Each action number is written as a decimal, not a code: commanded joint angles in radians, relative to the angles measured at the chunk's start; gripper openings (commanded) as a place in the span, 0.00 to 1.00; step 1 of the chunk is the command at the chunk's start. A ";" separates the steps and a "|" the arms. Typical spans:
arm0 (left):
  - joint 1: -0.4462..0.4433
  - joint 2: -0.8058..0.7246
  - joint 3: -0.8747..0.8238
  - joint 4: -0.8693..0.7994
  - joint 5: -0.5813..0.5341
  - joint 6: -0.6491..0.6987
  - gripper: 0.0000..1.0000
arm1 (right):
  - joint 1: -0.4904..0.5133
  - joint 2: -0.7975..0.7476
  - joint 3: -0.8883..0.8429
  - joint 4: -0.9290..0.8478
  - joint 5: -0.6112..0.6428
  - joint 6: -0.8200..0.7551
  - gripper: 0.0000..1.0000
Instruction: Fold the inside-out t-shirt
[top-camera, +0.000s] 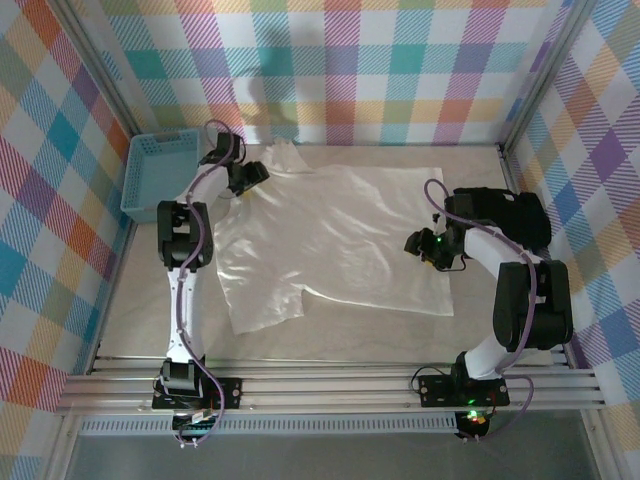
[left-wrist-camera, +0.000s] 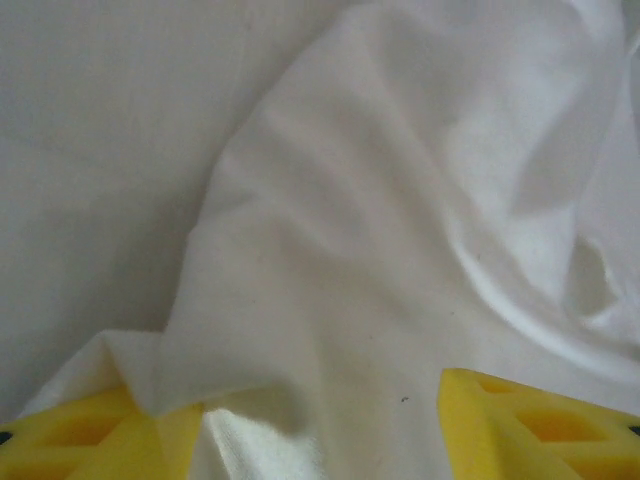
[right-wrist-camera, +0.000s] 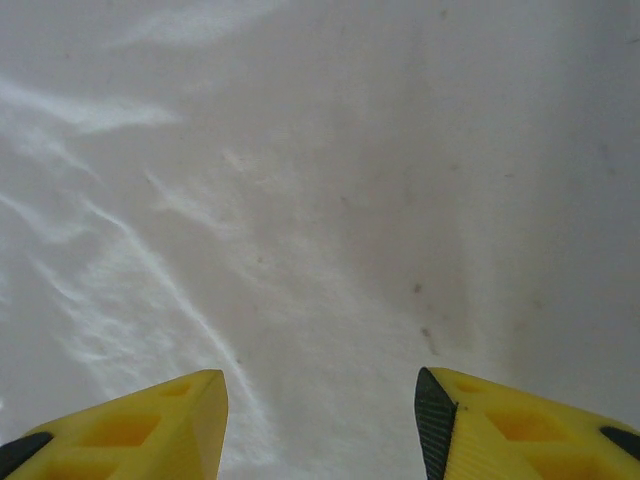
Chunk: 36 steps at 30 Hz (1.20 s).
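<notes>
- A light-blue slotted plastic basket (top-camera: 160, 175) sits on the pale counter (top-camera: 340, 335), just outboard of the left end effector (top-camera: 248, 178) and apart from the cloth.
- The left end effector is down at the far-left corner of the white, thin cotton short-sleeved t-shirt (top-camera: 340, 240). Its yellow fingers (left-wrist-camera: 520, 420) stand apart. A raised ridge of fabric runs between them and a flap laps over one tip. Nothing looks pinched.
- The t-shirt lies spread open on the counter between the two end effectors. Its sleeves point toward the left one and its hem toward the right one. It is wrinkled but shows no fold.
- The right end effector (top-camera: 420, 245) sits low over the hem edge. Its fingers (right-wrist-camera: 140, 430) are apart over flat cloth and grip nothing.
- A black folded garment (top-camera: 505, 210) lies just outboard of the right end effector, beside the hem. I cannot tell whether the two fabrics touch.
- The task appears to be at its start. The shirt looks laid out, apart from the bunched corner under the left end effector, and every fold remains to be made.
</notes>
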 joint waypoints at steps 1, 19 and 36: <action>-0.004 0.115 0.173 -0.208 -0.023 0.038 0.64 | 0.005 -0.021 0.026 -0.035 0.038 -0.025 0.54; -0.039 -0.634 -0.628 0.208 0.046 -0.076 0.66 | -0.004 -0.259 -0.169 -0.355 0.199 0.147 0.50; -0.191 -1.006 -1.088 0.217 -0.028 -0.080 0.66 | 0.009 -0.191 -0.231 -0.346 0.279 0.209 0.47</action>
